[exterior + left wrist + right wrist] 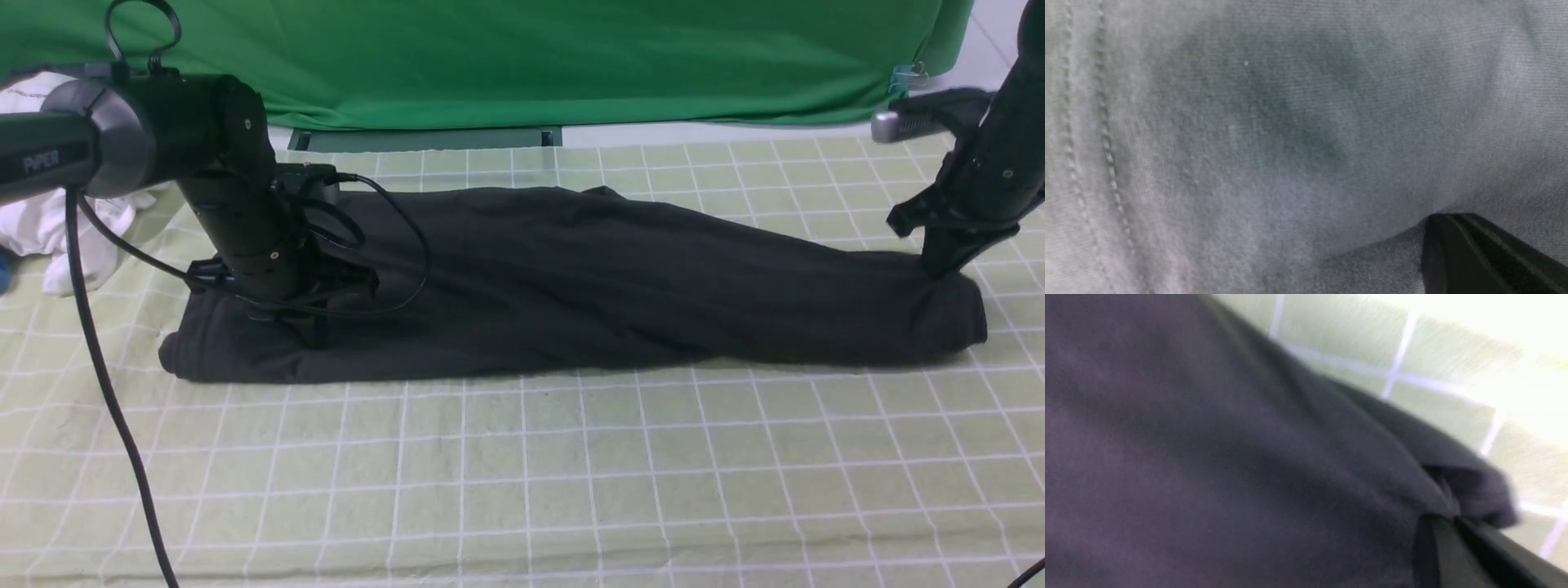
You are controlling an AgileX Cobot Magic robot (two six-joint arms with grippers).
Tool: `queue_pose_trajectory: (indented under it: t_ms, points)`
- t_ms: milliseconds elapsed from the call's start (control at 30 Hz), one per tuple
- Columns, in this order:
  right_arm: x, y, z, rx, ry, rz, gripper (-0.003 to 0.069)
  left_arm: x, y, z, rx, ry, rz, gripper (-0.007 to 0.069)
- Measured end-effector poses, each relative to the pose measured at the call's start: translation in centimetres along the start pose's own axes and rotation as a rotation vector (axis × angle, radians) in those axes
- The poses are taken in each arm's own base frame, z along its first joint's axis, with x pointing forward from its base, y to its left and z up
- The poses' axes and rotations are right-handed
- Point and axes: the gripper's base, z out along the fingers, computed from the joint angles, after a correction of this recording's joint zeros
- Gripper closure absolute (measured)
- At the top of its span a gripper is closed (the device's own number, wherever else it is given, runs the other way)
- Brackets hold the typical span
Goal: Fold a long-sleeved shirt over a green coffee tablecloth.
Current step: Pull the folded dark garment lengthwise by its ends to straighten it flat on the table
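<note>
The long-sleeved shirt (571, 286) is black and lies folded into a long low band across the green coffee tablecloth (522, 474). No print or label shows. At the band's left end, my left gripper (314, 331) points down into the cloth. In the left wrist view the shirt (1290, 122) fills the frame, bunched against one dark finger (1474, 257). At the right end, my right gripper (939, 265) is shut on the band's top edge. The right wrist view shows the shirt (1208, 457) pinched at its finger (1453, 555), with the tablecloth (1437, 355) behind.
A white garment (49, 212) lies crumpled at the far left, by the left arm. Plain deep-green fabric (522, 57) hangs along the back, with a clip (902, 79) near its right corner. A black cable (106, 384) trails from the left arm over the tablecloth's front left.
</note>
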Motion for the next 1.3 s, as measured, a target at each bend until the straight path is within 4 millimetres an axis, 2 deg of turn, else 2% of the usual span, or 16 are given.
queue_pose_trajectory:
  t_ms: [100, 300, 433, 500, 600, 667, 700, 733, 833, 867, 900, 967, 1100, 1133, 1167, 1300]
  points:
    - [-0.2, -0.2, -0.5, 0.024, -0.022, -0.025, 0.0631, 0.0, 0.0, 0.0, 0.0, 0.001, 0.0, 0.0613]
    - [-0.6, -0.6, 0.9, 0.057, -0.032, -0.053, 0.0624, 0.1, 0.0, 0.0, 0.004, 0.016, -0.001, 0.0613]
    - [-0.7, -1.2, 1.2, 0.126, -0.032, 0.011, 0.0552, 0.3, -0.1, -0.1, 0.006, 0.03, 0.002, 0.0613]
    - [-0.7, -1.9, 0.6, 0.193, -0.016, 0.081, 0.04, 0.5, -0.1, -0.6, 0.009, 0.038, 0.001, 0.0613]
    - [-0.6, -2.3, -0.8, 0.218, 0.026, 0.125, 0.0223, 0.5, -0.3, -2.1, 0.016, 0.006, 0.0, 0.0613]
    - [-0.7, -2.1, -1.7, 0.197, 0.026, 0.154, 0.0149, 0.6, -0.4, -3.8, 0.019, -0.041, 0.001, 0.0613]
    - [-0.7, -2.1, -1.7, 0.193, 0.027, 0.156, 0.0143, 0.6, -0.4, -4.0, 0.019, -0.047, 0.002, 0.0613]
    - [-0.7, -1.9, -2.1, 0.169, 0.018, 0.168, 0.0115, 0.7, -0.5, -5.3, 0.024, -0.079, 0.002, 0.0613]
    - [-0.8, -1.1, -2.9, 0.093, -0.004, 0.198, 0.0085, 1.4, -0.8, -8.8, 0.032, -0.162, 0.005, 0.0613]
    - [-0.8, -1.1, -2.9, 0.093, -0.003, 0.198, 0.0085, 1.4, -0.8, -9.0, 0.032, -0.167, 0.005, 0.0613]
    - [-0.8, -1.1, -2.8, 0.084, 0.0, 0.201, 0.0078, 2.0, -0.9, -10.4, 0.037, -0.199, 0.006, 0.0613]
    - [-0.8, -1.0, -2.3, 0.077, 0.013, 0.208, 0.0071, 2.7, -1.0, -11.7, 0.044, -0.235, 0.004, 0.0613]
    - [-0.9, -1.1, -1.0, 0.07, 0.04, 0.218, 0.007, 4.3, -1.2, -13.3, 0.052, -0.289, 0.002, 0.0613]
    - [-1.0, -1.1, 0.2, 0.065, 0.064, 0.22, 0.007, 5.5, -1.2, -13.8, 0.053, -0.302, -0.001, 0.0613]
    - [-1.0, -1.1, 0.3, 0.064, 0.067, 0.22, 0.007, 5.6, -1.2, -14.0, 0.053, -0.308, 0.0, 0.0613]
    - [-1.0, -0.9, 3.0, 0.034, 0.122, 0.228, 0.007, 8.2, -1.1, -14.4, 0.054, -0.335, -0.019, 0.0613]
